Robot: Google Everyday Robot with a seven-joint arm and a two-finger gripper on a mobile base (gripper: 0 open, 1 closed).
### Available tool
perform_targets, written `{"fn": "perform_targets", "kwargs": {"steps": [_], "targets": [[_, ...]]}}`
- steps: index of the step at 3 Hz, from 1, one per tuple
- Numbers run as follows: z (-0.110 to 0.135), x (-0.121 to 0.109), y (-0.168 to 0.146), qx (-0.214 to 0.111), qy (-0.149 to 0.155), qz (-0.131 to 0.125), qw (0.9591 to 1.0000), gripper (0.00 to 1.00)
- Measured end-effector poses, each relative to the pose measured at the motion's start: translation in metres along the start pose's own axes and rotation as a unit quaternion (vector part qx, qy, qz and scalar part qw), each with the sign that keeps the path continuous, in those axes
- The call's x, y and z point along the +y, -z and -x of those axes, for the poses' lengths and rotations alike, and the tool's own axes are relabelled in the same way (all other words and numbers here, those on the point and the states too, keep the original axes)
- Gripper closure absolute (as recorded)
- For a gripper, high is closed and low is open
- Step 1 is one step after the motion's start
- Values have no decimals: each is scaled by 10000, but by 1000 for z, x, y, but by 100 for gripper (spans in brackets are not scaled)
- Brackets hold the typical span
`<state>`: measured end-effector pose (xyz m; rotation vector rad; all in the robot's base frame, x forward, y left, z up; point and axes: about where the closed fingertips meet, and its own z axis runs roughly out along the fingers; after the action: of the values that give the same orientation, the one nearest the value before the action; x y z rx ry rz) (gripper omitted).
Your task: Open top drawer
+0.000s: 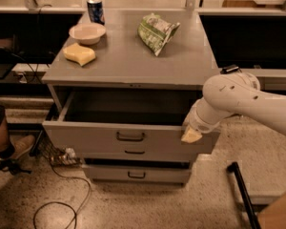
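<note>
The top drawer [95,136] of the grey cabinet stands pulled well out, its deep dark inside showing. It has a small dark bar handle [130,137] at the centre of its front. My gripper [191,134] is at the drawer's right front corner, at the end of the white arm [238,101] that comes in from the right. Below, the fronts of two shorter drawers [136,175] show with like handles.
On the cabinet top [133,56] lie a green snack bag [156,31], a white bowl [87,32], a yellow sponge [79,54] and a blue can [95,8]. A person's leg and shoe [9,147] are at the left. Cables [57,209] lie on the floor. A black bar [242,194] stands at the right.
</note>
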<state>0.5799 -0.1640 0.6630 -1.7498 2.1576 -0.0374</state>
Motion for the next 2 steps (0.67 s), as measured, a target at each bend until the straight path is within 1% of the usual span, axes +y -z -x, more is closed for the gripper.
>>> {"fn": "perform_targets", "kwargs": {"steps": [1, 2], "targets": [[0, 0, -1, 0, 0, 1, 10000, 100], [0, 1, -2, 2, 4, 11, 10000, 82]]}}
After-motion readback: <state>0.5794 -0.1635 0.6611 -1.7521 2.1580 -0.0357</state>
